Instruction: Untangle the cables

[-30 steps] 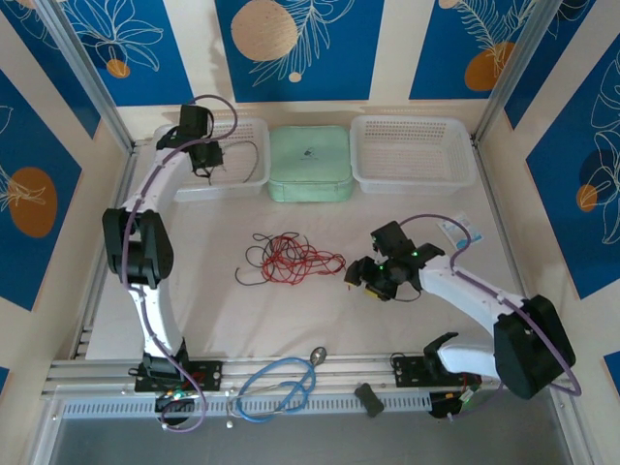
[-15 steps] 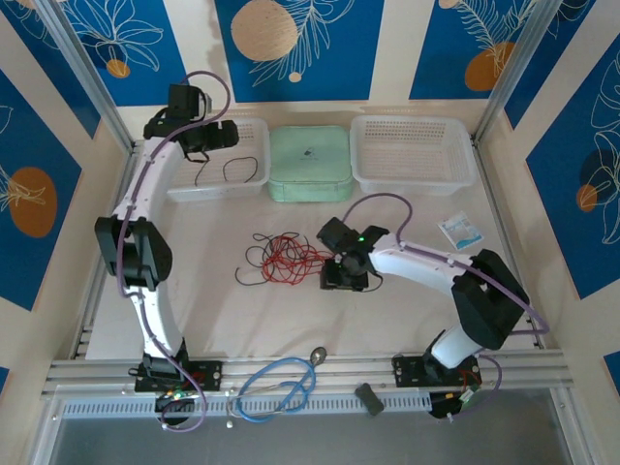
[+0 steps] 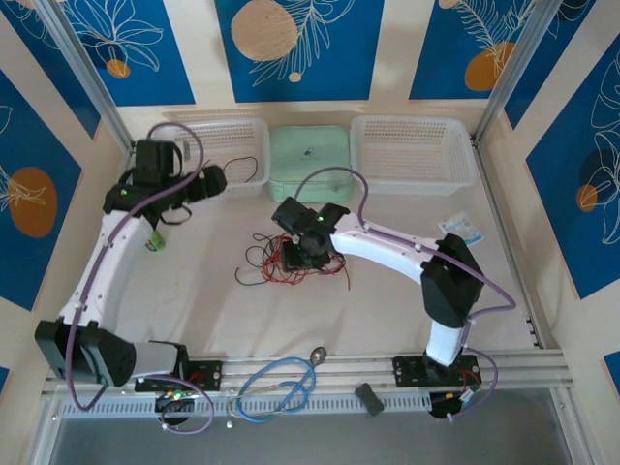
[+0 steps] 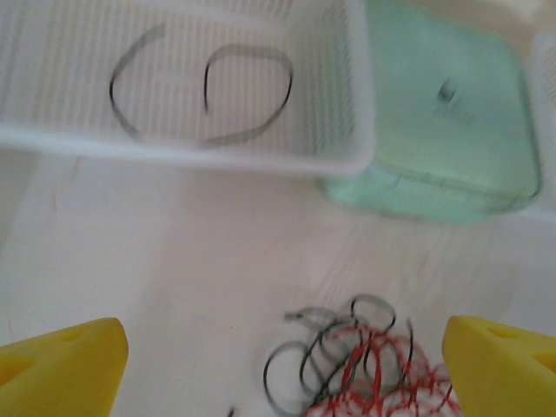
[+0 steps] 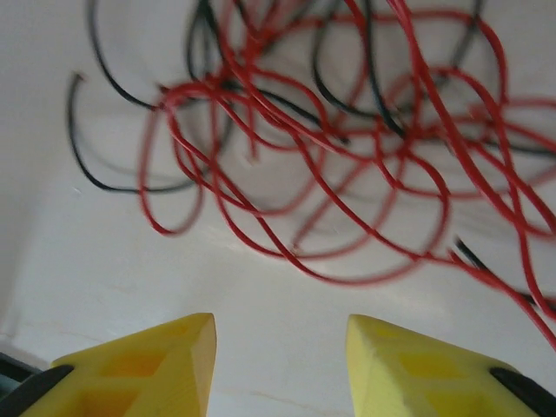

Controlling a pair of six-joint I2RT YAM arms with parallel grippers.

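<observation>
The cables (image 3: 291, 263) lie as one tangle of thin red and black wires in the middle of the table. My right gripper (image 3: 302, 258) hangs right over that tangle. In the right wrist view it (image 5: 282, 347) is open, and the red loops (image 5: 330, 165) lie just ahead of its yellow fingertips (image 5: 152, 360) with nothing between them. My left gripper (image 3: 223, 180) is by the front of the left basket, wide open (image 4: 282, 373) and empty. The tangle (image 4: 365, 369) lies ahead of it. One loose black cable (image 4: 248, 87) lies curled inside the left basket (image 4: 347, 161).
A mint-green lidded box (image 3: 310, 163) sits between the left basket (image 3: 189, 131) and an empty right basket (image 3: 412, 147) at the back. A small packet (image 3: 455, 229) lies at the right. A light-blue looped cable (image 3: 276, 387) and a dark block (image 3: 368, 397) rest on the front rail.
My left gripper opened, left the black cable in the basket and drew back toward the front left. My right arm swung left over the tangle, and its jaws have narrowed.
</observation>
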